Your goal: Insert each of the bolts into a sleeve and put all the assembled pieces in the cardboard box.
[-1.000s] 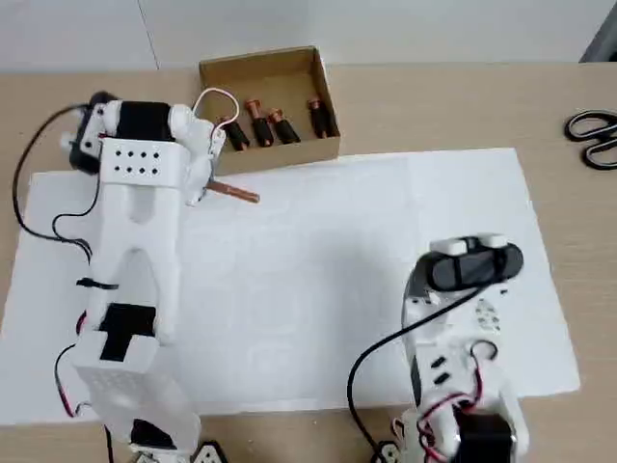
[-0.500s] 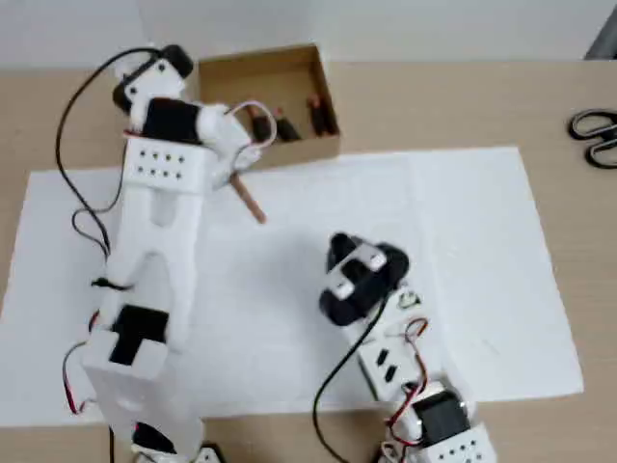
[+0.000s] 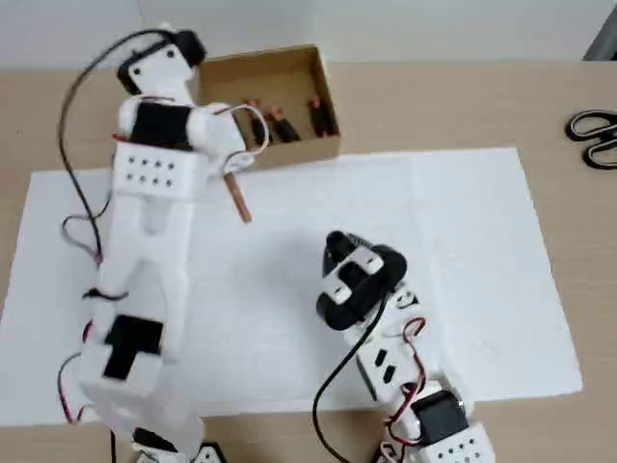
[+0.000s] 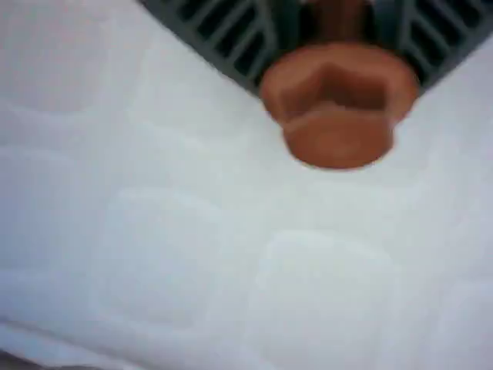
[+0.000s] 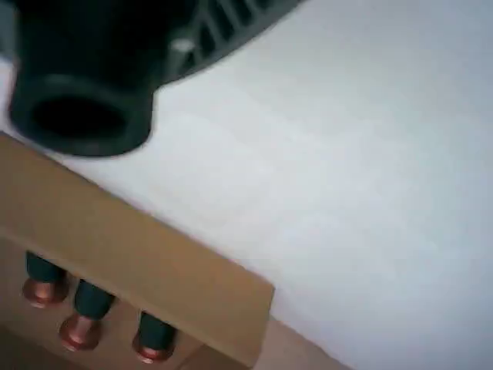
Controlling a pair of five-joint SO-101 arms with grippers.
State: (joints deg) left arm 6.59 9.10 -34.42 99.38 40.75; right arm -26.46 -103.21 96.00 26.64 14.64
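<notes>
My left gripper [image 3: 229, 177] is shut on a copper bolt [image 3: 237, 201], just in front of the cardboard box [image 3: 260, 60]. The bolt's free end points down toward the white paper. Its hex head [image 4: 335, 108] is close up in the left wrist view, and the shank sits between the dark fingers [image 4: 223, 23]. My right gripper [image 3: 337, 253] hangs over the middle of the paper, shut on a black sleeve [image 5: 77, 108] whose open end faces the box wall [image 5: 139, 254]. Several assembled pieces [image 3: 280, 125] lie in the box, copper heads [image 5: 77, 330] showing.
A white paper sheet [image 3: 463, 251] covers most of the wooden table. Black scissors [image 3: 593, 135] lie at the far right edge. The right half of the paper is free room.
The right arm swung from the near right to the middle of the paper with the sleeve. The left arm turned, so the bolt now points toward the near side instead of sideways.
</notes>
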